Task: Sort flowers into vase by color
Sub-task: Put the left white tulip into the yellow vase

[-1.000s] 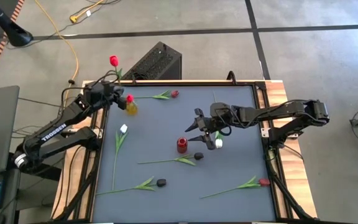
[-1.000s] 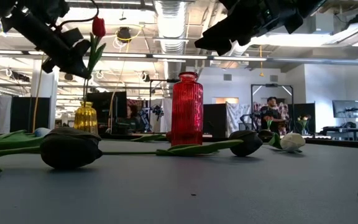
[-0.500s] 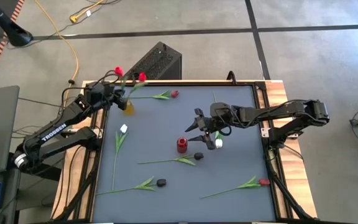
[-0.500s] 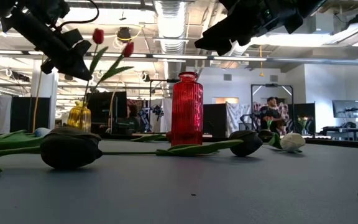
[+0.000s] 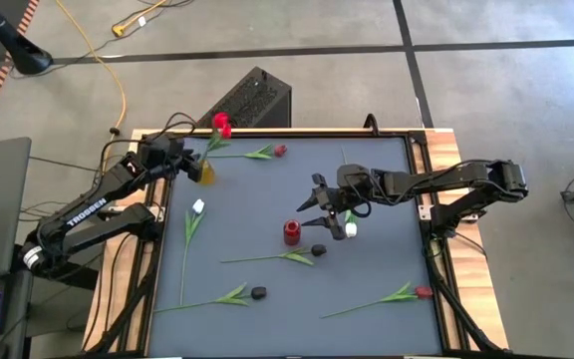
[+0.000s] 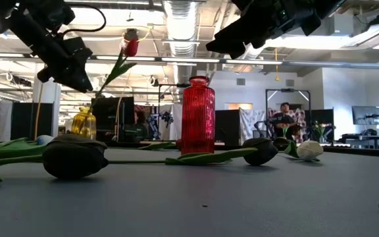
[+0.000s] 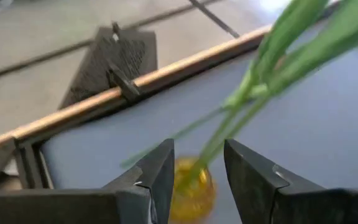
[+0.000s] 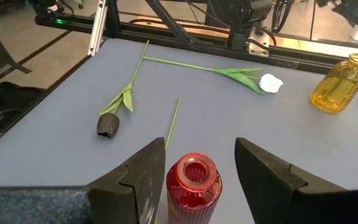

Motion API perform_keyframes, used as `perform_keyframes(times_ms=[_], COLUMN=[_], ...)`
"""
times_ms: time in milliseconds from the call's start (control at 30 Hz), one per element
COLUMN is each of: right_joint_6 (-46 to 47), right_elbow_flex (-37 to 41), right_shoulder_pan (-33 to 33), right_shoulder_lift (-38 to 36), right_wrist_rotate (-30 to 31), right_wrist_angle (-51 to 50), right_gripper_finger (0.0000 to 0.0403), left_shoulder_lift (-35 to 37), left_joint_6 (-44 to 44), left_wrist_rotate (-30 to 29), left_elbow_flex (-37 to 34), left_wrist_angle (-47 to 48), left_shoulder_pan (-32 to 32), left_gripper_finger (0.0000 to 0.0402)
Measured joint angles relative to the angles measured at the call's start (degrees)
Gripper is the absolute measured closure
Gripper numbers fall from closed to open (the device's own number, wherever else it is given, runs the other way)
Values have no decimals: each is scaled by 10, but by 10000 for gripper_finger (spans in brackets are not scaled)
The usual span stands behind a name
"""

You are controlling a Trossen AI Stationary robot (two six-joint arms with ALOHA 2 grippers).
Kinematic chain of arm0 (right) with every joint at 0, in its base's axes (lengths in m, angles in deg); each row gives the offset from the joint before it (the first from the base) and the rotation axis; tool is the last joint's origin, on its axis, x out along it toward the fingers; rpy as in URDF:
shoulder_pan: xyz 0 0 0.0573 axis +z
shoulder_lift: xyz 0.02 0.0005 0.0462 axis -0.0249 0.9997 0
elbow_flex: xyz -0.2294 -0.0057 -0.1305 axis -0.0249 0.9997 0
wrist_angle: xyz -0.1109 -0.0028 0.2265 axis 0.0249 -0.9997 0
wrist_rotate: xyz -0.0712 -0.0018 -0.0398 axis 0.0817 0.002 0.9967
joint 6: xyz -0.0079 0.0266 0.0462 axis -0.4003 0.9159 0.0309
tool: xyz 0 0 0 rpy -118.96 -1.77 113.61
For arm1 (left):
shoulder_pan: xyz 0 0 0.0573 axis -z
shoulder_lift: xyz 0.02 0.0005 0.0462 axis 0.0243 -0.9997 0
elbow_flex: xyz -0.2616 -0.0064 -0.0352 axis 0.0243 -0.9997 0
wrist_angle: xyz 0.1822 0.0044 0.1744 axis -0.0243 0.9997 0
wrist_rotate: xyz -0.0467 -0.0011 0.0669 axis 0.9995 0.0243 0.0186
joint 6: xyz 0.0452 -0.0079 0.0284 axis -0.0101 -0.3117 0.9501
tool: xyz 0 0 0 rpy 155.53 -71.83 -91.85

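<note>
Left gripper [image 5: 189, 160] hangs above the yellow vase [image 5: 206, 173] at the far left of the desk [image 5: 367, 269]. Its jaws stand parted and grasp nothing; in the left wrist view green stems run up between the fingers [image 7: 157, 171] from the vase mouth. Two red tulips [image 5: 222, 125] stand in the yellow vase, heads leaning out past the far desk edge.

Right gripper [image 5: 310, 197] hovers over the red vase [image 5: 291, 232] near desk centre. Its jaws are spread wide and empty; the right wrist view looks down past them into the open vase mouth, nothing inside.

Loose flowers on the desk:
- red tulip [image 5: 279, 151] near the far edge, just right of the yellow vase
- white tulip [image 5: 198, 207] at the left side, stem running toward the near edge
- white tulip [image 5: 351, 230] under the right arm
- black tulip [image 5: 318, 250] just beside the red vase
- black tulip [image 5: 258, 293] near the front edge
- red tulip [image 5: 424, 292] at the near right
</note>
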State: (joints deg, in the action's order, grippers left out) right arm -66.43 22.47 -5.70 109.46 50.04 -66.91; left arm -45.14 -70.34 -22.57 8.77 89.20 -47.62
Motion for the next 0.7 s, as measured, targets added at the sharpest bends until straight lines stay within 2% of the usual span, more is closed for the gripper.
perform_keyframes(times_ms=[433, 700], right_joint_6=[22, 24], right_elbow_flex=[0, 0], right_shoulder_pan=[0, 1], right_shoulder_lift=[0, 0], right_wrist_rotate=[0, 0], right_wrist_angle=[2, 2], right_gripper_finger=[184, 184], left_shoulder_lift=[0, 0], left_joint_6=[-38, -117], left_wrist_rotate=[157, 228], left_elbow_flex=[91, 109], left_wrist_angle=[61, 156], left_shoulder_pan=[1, 43], left_gripper_finger=[274, 274])
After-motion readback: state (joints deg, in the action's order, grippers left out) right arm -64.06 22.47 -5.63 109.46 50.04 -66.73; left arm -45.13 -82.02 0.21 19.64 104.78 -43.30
